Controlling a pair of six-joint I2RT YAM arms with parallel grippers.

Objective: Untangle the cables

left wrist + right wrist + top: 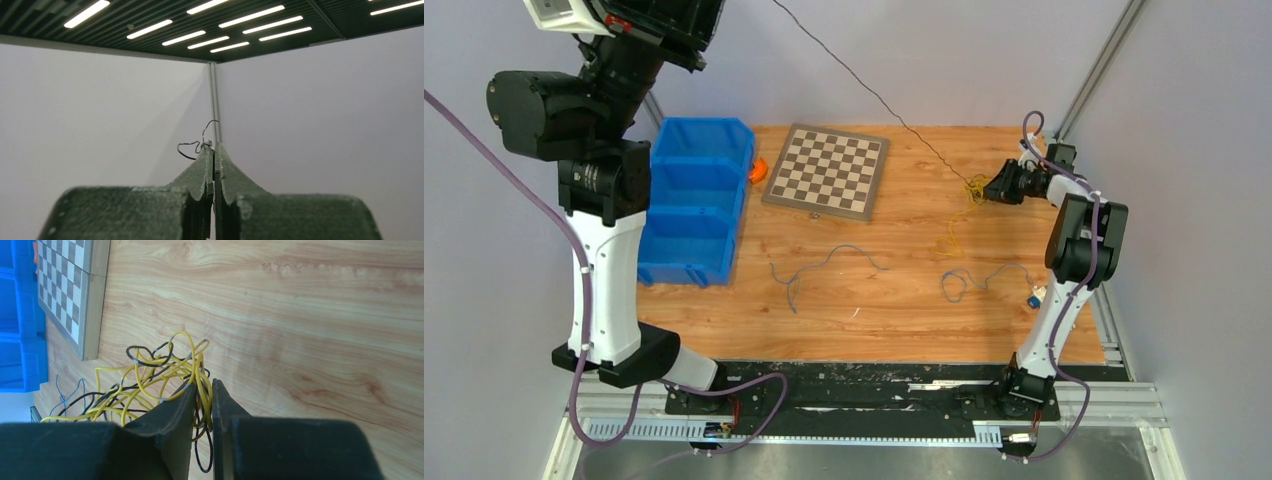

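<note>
The cables form a yellow and black wad lying on the wooden table at the far right. My right gripper is low at the wad, jaws nearly together with yellow and black strands pinched between them. One thin black wire runs taut from the wad up and left out of the top view. Its curled end sticks out of my left gripper, which is shut on it, raised high and facing the wall. Two blue-grey cables lie loose on the table, apart from the wad.
Blue bins stand at the left, with an orange object beside them. A chessboard lies at the back middle. A small blue and white piece sits by the right arm. A yellow strand trails toward the front.
</note>
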